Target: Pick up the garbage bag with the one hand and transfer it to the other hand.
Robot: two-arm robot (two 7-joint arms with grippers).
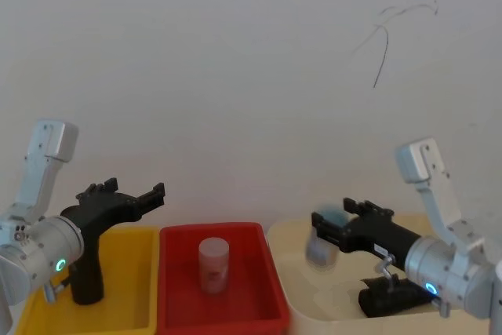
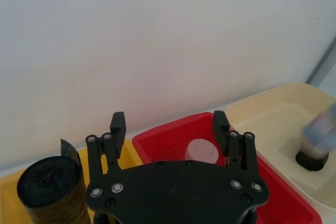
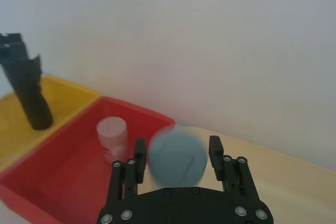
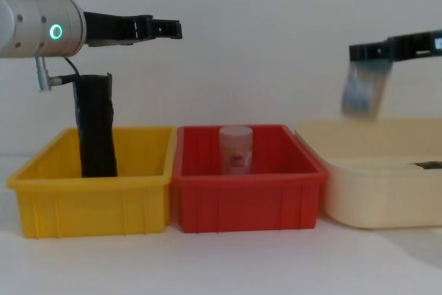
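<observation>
Standing upright in the yellow bin, garbage bag (untouched) beneath spread left pincer.

1. The left gripper hangs open above the yellow bin; air below its fingers is free.
2. The garbage bag stands upright behind and below it, reaching almost wrist height.
3. A blurred grey-blue object sits just below the right gripper, over the cream bin.

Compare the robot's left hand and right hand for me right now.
The left hand is open and empty, up by the yellow bin; the right hand is over the cream bin. The right hand has a blurred grey-blue cylinder at its tip; the left hand has nothing. Both are black and point forward.
</observation>
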